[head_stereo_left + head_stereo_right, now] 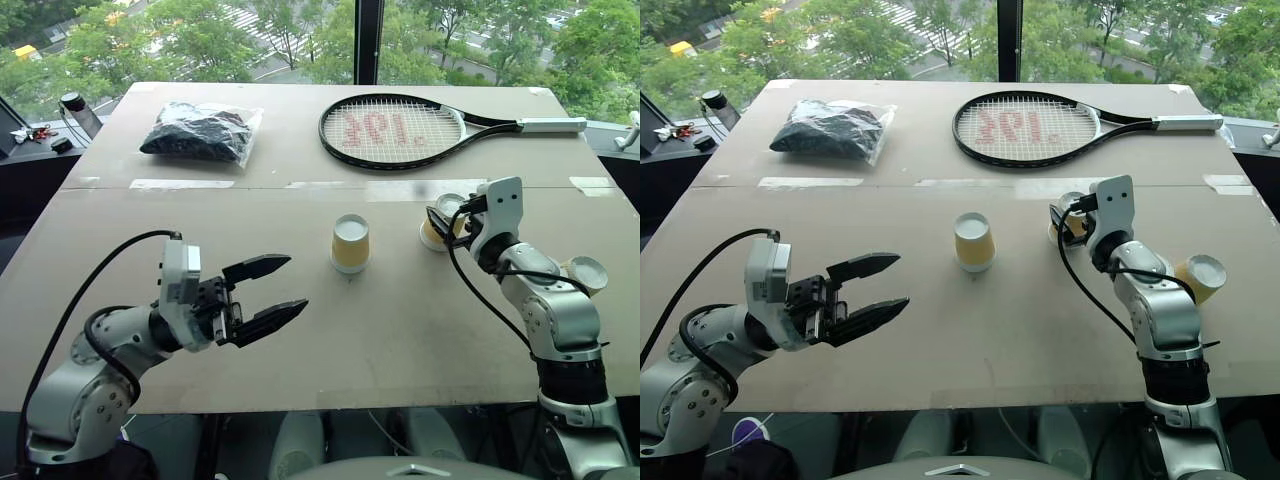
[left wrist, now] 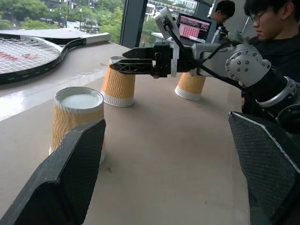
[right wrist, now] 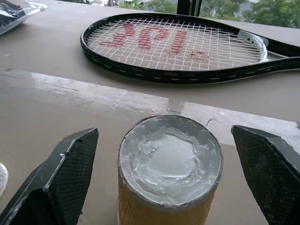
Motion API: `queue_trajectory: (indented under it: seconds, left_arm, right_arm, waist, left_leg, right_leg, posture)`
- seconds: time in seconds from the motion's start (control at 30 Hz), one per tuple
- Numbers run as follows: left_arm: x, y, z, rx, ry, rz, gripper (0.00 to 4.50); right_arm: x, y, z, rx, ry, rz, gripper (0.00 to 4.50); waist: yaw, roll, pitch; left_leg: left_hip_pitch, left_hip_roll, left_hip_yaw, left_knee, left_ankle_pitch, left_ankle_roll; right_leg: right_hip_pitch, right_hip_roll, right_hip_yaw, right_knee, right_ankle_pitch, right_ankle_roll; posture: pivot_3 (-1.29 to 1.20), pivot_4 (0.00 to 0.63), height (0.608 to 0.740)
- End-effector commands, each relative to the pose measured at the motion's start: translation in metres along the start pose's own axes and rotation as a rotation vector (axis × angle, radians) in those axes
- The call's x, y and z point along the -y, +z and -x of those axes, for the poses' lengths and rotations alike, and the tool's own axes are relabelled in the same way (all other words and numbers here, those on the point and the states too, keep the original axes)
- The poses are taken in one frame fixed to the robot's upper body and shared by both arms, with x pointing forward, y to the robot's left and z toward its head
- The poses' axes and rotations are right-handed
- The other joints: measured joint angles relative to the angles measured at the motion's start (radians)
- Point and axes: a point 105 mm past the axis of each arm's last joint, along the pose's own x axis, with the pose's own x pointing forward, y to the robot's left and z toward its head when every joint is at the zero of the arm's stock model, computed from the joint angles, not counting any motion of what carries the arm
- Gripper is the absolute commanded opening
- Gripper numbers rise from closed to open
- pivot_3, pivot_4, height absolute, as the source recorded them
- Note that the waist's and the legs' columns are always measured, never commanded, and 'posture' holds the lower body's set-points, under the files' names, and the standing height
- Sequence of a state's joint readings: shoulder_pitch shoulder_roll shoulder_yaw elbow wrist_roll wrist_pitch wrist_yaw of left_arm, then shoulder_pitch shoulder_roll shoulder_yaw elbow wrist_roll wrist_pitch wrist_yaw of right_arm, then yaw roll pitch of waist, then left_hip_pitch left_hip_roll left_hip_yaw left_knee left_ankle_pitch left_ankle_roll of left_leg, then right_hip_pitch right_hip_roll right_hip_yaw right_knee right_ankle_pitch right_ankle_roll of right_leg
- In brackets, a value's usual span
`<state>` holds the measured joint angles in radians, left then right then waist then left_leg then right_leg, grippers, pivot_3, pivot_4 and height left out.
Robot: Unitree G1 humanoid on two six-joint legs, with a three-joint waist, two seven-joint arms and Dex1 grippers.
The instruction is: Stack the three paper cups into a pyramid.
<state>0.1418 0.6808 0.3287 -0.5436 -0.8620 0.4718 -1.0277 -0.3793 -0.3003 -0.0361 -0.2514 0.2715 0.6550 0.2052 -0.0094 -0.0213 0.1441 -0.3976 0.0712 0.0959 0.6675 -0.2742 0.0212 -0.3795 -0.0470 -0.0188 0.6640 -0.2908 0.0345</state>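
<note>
Three yellow ribbed paper cups stand upside down on the brown table, white bases up. One cup (image 1: 350,243) is alone at the middle. A second cup (image 1: 432,237) (image 3: 169,173) sits between the fingers of my right gripper (image 1: 440,218), which is open around it, both fingers clear of its sides. The third cup (image 1: 585,272) stands to the right, partly behind my right arm. My left gripper (image 1: 296,284) hovers open and empty to the left of the middle cup. All three cups appear in a row in the left wrist view, the nearest cup (image 2: 77,119) by one finger.
A tennis racket (image 1: 395,130) lies at the back right and a plastic bag of dark stuff (image 1: 200,130) at the back left. A pale tape strip (image 1: 180,184) crosses the table. Two people (image 2: 267,23) sit beyond the table's right side by a laptop (image 2: 194,26).
</note>
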Motion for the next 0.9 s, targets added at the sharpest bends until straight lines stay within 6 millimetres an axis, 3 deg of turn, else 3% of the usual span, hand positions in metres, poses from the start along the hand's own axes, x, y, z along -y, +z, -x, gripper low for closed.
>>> queue_trajectory:
  seconds: [0.03,0.1,0.2,0.23,0.37,0.5,0.6,0.9]
  left_arm:
    - [0.004,0.011,-0.001,0.023,0.014,-0.062,4.43]
    - [0.004,0.011,-0.002,0.027,0.023,-0.062,4.50]
    - [0.004,0.011,-0.004,0.030,0.033,-0.061,4.50]
    - [0.004,0.010,-0.004,0.029,0.035,-0.060,4.50]
    - [0.003,0.009,-0.006,0.029,0.044,-0.065,4.50]
    - [-0.002,0.006,0.001,0.033,0.070,-0.063,4.50]
    - [-0.003,0.003,0.004,0.017,0.068,-0.062,4.50]
    - [-0.001,0.004,0.005,0.009,0.039,-0.052,4.50]
  right_arm:
    - [0.003,0.006,-0.004,0.018,-0.004,-0.004,4.25]
    - [0.004,0.004,-0.006,0.010,-0.005,0.005,3.61]
    - [0.004,0.005,-0.006,0.011,0.002,0.011,2.30]
    - [0.003,0.005,-0.006,0.011,0.007,0.015,2.13]
    - [-0.010,0.015,0.002,0.047,0.096,0.011,2.13]
    - [-0.049,0.024,0.027,0.059,0.384,0.014,2.13]
    - [-0.073,0.020,0.044,0.030,0.540,0.056,2.13]
    - [-0.090,0.005,0.038,0.023,0.577,0.140,2.13]
  waist:
    - [-0.003,0.000,0.000]
    - [-0.004,0.000,0.000]
    - [-0.004,0.000,0.000]
    - [-0.004,0.000,0.000]
    - [-0.004,0.000,0.000]
    - [-0.004,0.001,0.000]
    - [-0.003,0.001,0.000]
    - [-0.003,0.000,0.000]
  left_leg:
    - [0.000,0.000,0.000,0.000,0.000,0.000]
    - [0.000,0.000,0.001,0.000,0.000,0.000]
    - [0.000,0.000,0.001,0.000,0.000,0.000]
    - [0.000,0.000,0.001,0.000,0.000,0.000]
    - [0.000,0.000,0.002,-0.001,0.000,0.000]
    - [0.000,0.000,0.002,-0.002,0.000,0.000]
    - [0.000,0.000,0.002,-0.002,0.000,0.000]
    - [0.000,0.000,0.002,-0.002,0.000,0.000]
  right_leg:
    - [0.000,0.000,0.000,0.000,0.000,0.000]
    - [0.000,0.000,0.001,0.000,0.000,0.000]
    - [0.000,0.000,0.001,0.000,0.000,0.000]
    - [-0.001,0.000,0.001,0.000,0.000,0.000]
    - [-0.001,0.000,0.002,0.000,0.000,0.000]
    - [-0.001,0.000,0.002,-0.001,0.000,0.000]
    - [-0.001,0.000,0.002,-0.001,0.000,0.000]
    - [-0.002,0.000,0.002,-0.001,0.000,0.000]
  posture:
    - [0.00,0.150,0.740]
    - [0.00,0.150,0.740]
    - [0.00,0.150,0.740]
    - [0.00,0.150,0.740]
    - [0.00,0.150,0.740]
    - [0.00,0.150,0.740]
    - [0.00,0.150,0.740]
    - [0.00,0.150,0.740]
